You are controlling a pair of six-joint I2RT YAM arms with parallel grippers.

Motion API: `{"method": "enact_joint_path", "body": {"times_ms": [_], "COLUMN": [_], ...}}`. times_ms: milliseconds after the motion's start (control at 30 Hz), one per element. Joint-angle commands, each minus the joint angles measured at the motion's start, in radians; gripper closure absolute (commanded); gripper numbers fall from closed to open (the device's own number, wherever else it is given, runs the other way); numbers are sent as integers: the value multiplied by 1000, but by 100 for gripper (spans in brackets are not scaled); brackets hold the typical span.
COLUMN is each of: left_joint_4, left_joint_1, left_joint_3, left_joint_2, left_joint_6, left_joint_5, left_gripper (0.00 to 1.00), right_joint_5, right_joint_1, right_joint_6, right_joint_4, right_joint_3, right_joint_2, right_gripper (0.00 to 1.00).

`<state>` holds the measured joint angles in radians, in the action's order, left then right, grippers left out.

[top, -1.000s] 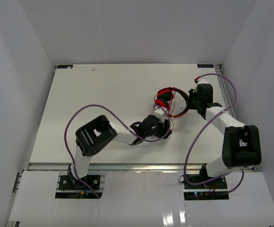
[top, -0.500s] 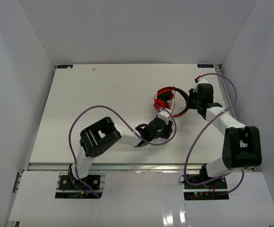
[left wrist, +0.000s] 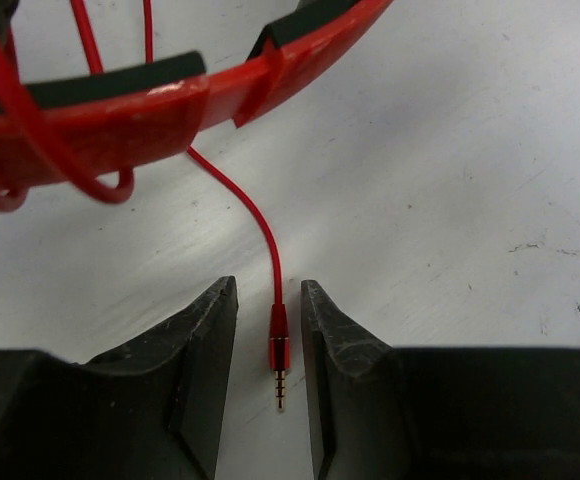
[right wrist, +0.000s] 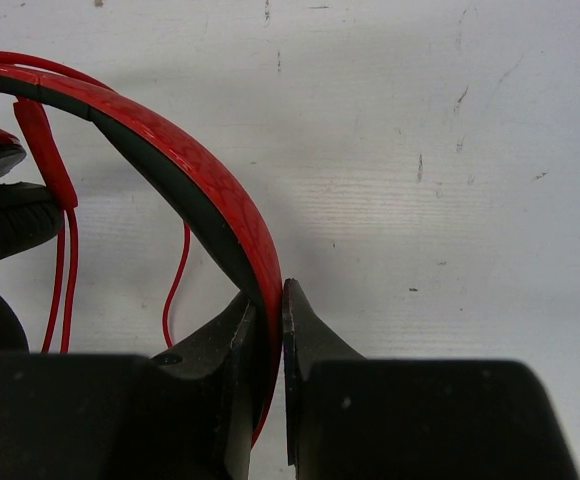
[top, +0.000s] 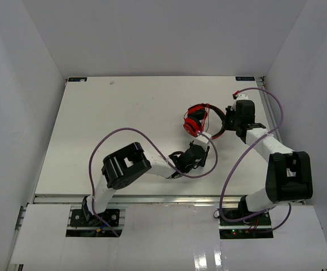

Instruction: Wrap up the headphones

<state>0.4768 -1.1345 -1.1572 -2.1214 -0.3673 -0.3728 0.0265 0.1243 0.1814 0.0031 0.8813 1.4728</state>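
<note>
left fingers apart, plug between, untouched | right fingers clenched on headphones band | ear cups mostly cut off up close

Tabletop: flat white table surface, matte, filling the middle of the overhead view.
Marks: faint grey smudge near the far left corner; thin dark scratches show up close.
Corners: black corner bracket far left, second black bracket far right.
Walls: plain white enclosure panels left, back and right.
Near edge: silver metal rail, then glossy white front shelf catching glare.
</note>
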Motion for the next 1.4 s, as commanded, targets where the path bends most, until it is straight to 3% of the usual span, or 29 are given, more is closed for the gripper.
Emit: {"method": "enact_joint_path", "body": {"times_ms": [0, 300, 567, 1067, 1367], "left_joint_4": [-105, -200, -206, -201, -253], "left_joint_1": [-34, -47, -59, -59, -60], "left_joint_3": [-55, -34, 42, 323, 352], "left_joint_2": [-43, -46, -3, 417, 580], "left_joint_6": [19, 1, 4, 98, 168], "left_joint_5": [-11, -44, -65, 41, 159], "left_gripper": [60, 76, 100, 100, 100], "right_joint_5": [-17, -17, -17, -11, -11], "right_joint_1": [-7, -12, -18, -21, -20], "right_joint_6": [35, 34, 30, 3, -7], "right_joint_4": [74, 73, 73, 75, 98], "right_joint_3": [-6, -19, -34, -41, -53], "right_joint_2": [-60, -73, -89, -68, -36], "right_gripper": [92, 92, 92, 92, 92]}}
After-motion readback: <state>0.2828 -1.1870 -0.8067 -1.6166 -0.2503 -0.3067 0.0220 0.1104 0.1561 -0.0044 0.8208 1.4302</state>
